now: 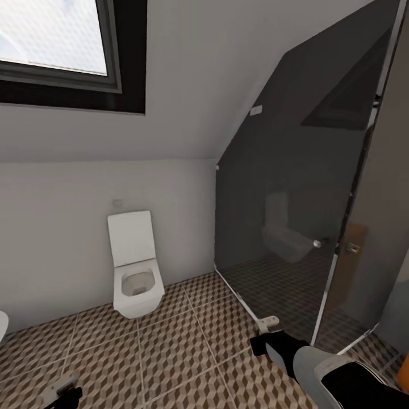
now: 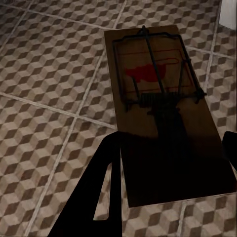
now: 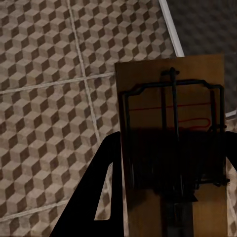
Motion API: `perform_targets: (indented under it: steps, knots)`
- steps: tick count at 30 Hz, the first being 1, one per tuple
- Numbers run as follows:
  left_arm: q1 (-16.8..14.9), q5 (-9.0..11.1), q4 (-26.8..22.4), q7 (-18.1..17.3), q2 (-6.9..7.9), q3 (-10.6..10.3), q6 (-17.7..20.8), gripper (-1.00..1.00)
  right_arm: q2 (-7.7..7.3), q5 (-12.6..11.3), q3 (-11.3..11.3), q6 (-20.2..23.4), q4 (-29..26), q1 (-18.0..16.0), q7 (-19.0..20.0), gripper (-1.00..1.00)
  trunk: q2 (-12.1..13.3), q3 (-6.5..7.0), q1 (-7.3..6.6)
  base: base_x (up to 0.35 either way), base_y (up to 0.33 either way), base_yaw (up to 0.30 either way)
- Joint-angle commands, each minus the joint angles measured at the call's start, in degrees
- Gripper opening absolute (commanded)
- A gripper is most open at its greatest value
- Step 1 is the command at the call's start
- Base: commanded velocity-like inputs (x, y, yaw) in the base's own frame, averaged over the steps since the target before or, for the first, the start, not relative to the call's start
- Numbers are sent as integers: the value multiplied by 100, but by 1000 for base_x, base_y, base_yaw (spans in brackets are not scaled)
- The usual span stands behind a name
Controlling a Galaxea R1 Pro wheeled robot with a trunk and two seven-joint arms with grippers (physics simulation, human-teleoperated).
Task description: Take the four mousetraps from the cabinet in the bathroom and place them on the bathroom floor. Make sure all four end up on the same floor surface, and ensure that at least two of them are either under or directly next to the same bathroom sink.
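1. Carry both traps low and level to the sink, whose white edge (image 1: 2,326) shows at the head view's far left (my judgement).
2. Left gripper (image 2: 165,163) clamped on a mousetrap (image 2: 158,98): tan board, dark wire, red mark.
3. Right gripper (image 3: 170,182) clamped on a second mousetrap (image 3: 170,133), above bathroom floor (image 3: 44,98).

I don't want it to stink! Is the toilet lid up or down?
Up. The toilet lid stands raised against the wall, and you can see down into the open bowl.

Dim, soft daylight from window (image 1: 54,34)
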Motion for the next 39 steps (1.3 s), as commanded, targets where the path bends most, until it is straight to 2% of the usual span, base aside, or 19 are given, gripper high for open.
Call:
perform_targets:
  steps: [1, 9, 15, 33, 39]
  knots:
    - [-3, -25, 0, 37, -1, 8, -6, -100, 2, -71, 51, 3, 12, -9, 17, -100, -4, -8, 4, 323, 0, 0]
    - [-2, -19, 0, -40, 22, 8, -5, -100, 4, -71, 53, 10, 12, -9, 32, -100, -4, -8, 4, 323, 0, 2]
    - [-3, -10, 0, -176, 26, 8, -6, -100, 10, -71, 55, 17, 12, -9, 55, -100, -4, -8, 4, 281, 0, 180]
    - [-3, 19, 0, -209, 26, 8, 7, -100, 2, -71, 56, 4, 12, -9, 35, -100, -4, -8, 4, 32, 3, 275]
    - [-5, 8, 0, -209, 26, 8, 18, -100, 2, -71, 52, 3, 12, -9, 40, -100, -4, -8, 4, 195, 171, 76]
